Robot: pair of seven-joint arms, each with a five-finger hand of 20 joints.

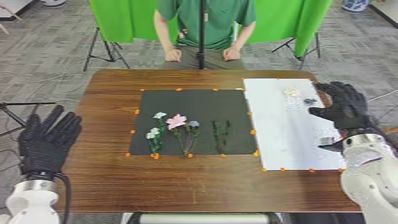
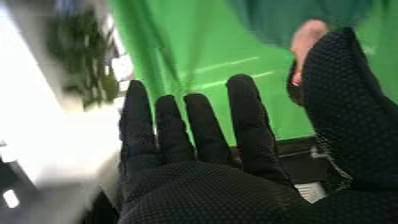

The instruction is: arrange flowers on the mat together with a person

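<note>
In the head view my right hand [image 1: 345,107] is over the right edge of the white sheet [image 1: 293,135], fingers and thumb spread, holding nothing. The right wrist view shows the same hand [image 2: 209,185] with straight fingers. My left hand [image 1: 46,142] lies open left of the table. On the dark mat [image 1: 182,100] are a pink flower [image 1: 176,121], a bluish flower [image 1: 194,123], white flowers [image 1: 153,133] with green stems, and bare green stems [image 1: 221,136] to their right. A pale blossom [image 1: 291,91] and a dark bluish blossom [image 1: 310,101] sit on the sheet's far part.
The brown wooden table [image 1: 169,185] carries orange tape pieces around mat and sheet. A person in green sits across the table, hands on the lap. A black stand pole [image 1: 202,45] rises at the far edge. A small patterned item [image 1: 327,141] is by my right wrist.
</note>
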